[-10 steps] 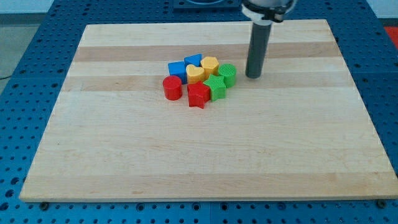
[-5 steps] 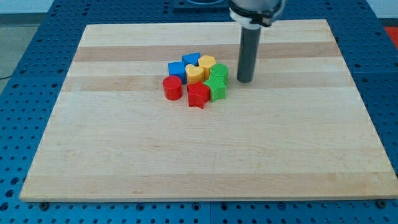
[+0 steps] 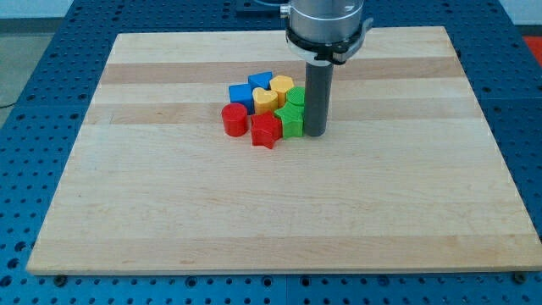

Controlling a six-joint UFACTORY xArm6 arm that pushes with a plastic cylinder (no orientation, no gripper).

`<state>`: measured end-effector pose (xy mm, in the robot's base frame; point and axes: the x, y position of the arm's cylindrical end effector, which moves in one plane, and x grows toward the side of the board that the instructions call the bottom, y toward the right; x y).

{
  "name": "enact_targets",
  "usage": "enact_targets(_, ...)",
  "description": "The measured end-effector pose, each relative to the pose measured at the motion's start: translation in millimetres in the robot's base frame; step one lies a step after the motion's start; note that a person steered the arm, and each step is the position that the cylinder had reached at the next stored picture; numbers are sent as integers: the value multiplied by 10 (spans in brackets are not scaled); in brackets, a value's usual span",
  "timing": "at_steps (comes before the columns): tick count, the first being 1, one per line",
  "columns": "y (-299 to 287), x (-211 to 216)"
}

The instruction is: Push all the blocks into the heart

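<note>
While my tip (image 3: pixel 315 133) is resting on the wooden board (image 3: pixel 169 220), it is pressing against the 3 o'clock flank of the block cluster, touching or all but touching the two green pieces. Being a plain dark rod, it has nothing to open or close and is holding nothing; it is only standing upright against the blocks.

The cluster is sitting a little toward 12 o'clock of the board's middle, packed tight:
- green block (image 3: pixel 295 97), roundish, at the 2 o'clock edge of the group, partly hiding behind the rod
- green star-like block (image 3: pixel 290 120) just at 6 o'clock of it, right beside my tip
- red star-like block (image 3: pixel 265 130) at the cluster's 6 o'clock corner, touching the green star-like block
- red cylinder (image 3: pixel 235 119) at 9 o'clock, standing slightly apart from the red star-like block
- yellow heart-shaped block (image 3: pixel 265 99) in the middle of the group
- second yellow block (image 3: pixel 282 85) at 1 o'clock of the heart, shape unclear
- blue block (image 3: pixel 240 93), boxy, at 10 o'clock
- second blue block (image 3: pixel 261 80) at 12 o'clock, shape hard to make out

All eight are lying close around the yellow heart-shaped block. A blue perforated table (image 3: pixel 34 93) is surrounding the board.
</note>
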<state>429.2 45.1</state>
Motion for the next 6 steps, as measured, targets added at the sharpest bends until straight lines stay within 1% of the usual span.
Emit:
enact_targets(1, -62, 290)
enact_targets(2, -285, 340)
enact_targets(3, -614, 340)
enact_targets(4, -782, 340)
enact_targets(6, -809, 208)
